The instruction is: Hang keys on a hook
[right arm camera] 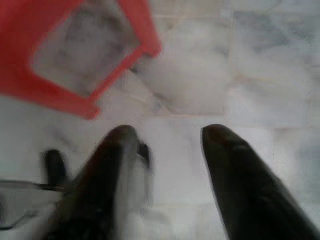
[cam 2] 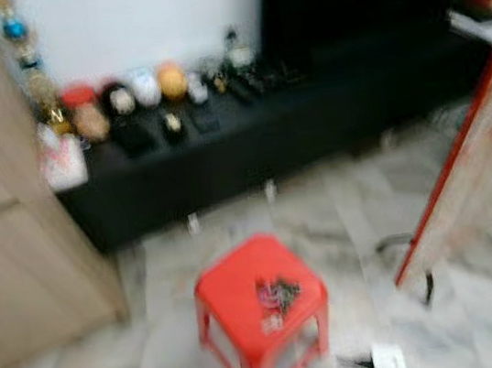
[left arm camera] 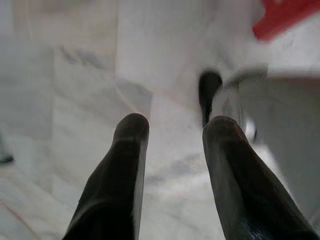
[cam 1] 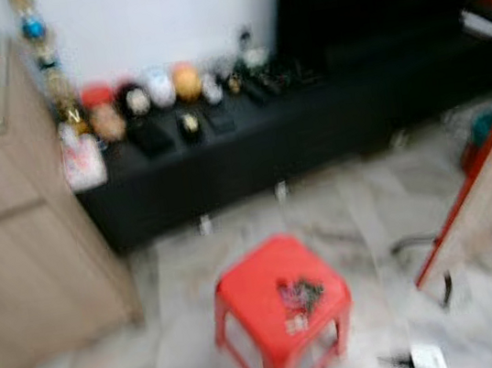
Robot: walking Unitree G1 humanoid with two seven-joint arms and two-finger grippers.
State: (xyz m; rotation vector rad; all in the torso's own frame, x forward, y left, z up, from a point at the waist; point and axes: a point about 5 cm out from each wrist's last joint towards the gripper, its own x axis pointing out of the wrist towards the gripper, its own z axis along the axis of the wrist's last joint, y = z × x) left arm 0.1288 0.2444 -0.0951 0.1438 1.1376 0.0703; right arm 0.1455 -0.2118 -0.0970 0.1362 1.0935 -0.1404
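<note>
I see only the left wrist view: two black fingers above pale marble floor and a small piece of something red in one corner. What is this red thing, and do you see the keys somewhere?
Observer: It is a red plastic stool standing on the marble floor. A dark bunch, probably the keys, lies on its seat; the picture is blurred.
Operator: Is the right gripper holding something?
Observer: No. In its wrist view the right gripper hangs open over the floor beside the stool's legs.
Operator: And what stands behind the stool?
Observer: A long low black bench against the white wall, carrying a row of small ornaments.
Operator: Do you see a hook?
Observer: I cannot make one out in this blur.
</note>
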